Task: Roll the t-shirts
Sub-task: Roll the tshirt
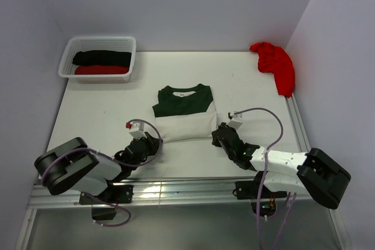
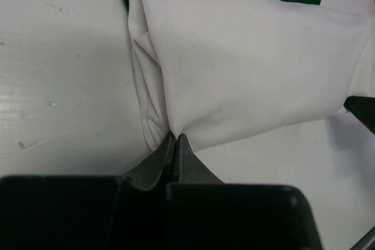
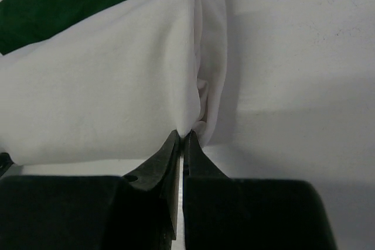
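Basket (image 1: 99, 39) of rolled t-shirts (image 1: 101, 58) back left, folded t-shirt (image 1: 184, 115) centre, crumpled t-shirt (image 1: 275, 62) back right

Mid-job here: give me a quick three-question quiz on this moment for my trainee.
1. True or false: the left gripper and the right gripper are each shut on a near corner of the white-and-green t-shirt.
2. Fill in: the basket holds ___ rolled shirts.
3. Where does the loose red t-shirt lie? A: in the basket. B: at the far right corner of the table. C: on the white-and-green t-shirt.
Key: 1 true; 2 two, the black roll and the red roll; 3 B.
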{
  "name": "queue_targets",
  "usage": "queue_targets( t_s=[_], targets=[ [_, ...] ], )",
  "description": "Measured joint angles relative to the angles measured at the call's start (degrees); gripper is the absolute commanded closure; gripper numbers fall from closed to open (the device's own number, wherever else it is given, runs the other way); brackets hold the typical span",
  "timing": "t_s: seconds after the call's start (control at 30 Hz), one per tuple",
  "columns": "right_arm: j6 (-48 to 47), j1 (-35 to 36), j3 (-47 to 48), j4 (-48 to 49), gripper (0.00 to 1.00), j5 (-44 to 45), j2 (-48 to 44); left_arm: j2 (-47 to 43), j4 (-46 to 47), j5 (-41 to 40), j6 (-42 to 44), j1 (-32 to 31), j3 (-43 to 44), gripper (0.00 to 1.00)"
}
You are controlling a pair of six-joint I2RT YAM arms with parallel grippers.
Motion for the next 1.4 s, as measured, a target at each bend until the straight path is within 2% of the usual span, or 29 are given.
queue_targets(
  t_s=[0.1, 0.3, 0.53, 0.87, 1.1, 1.4],
  targets=[
    [1.70, -0.13, 3.17, -7.85, 1.00, -1.88, -2.60, -5.81, -8.07, 0.92, -1.66, -0.22, 0.35, 1.00],
    [3.56, -0.46, 9.64, -20.87, 1.00, -7.10, -2.60, -18.53, -30.29, 3.85, -4.39, -0.33, 4.26, 1.00],
    [3.43, -1.55, 10.84, -31.43, 1.00, -14.43, -4.22, -24.52, -47.25, 8.72, -6.38, -0.02, 9.38, 1.00],
    [0.35, -3.56, 12.48, -41.09, 1.00, -21.97, -12.68, -30.73, -60.22, 17.16, -6.08, 4.59, 13.14, 1.00],
    [-3.61, -5.29, 19.58, -47.04, 1.00, -24.52, -10.97, -31.12, -66.25, 23.23, -2.93, 11.54, 18.51, 1.00],
    [-7.89, -13.11, 24.76, -49.24, 1.00, -29.99, -8.22, -26.45, -69.33, 29.11, 2.03, 18.43, 27.28, 1.00]
  ],
)
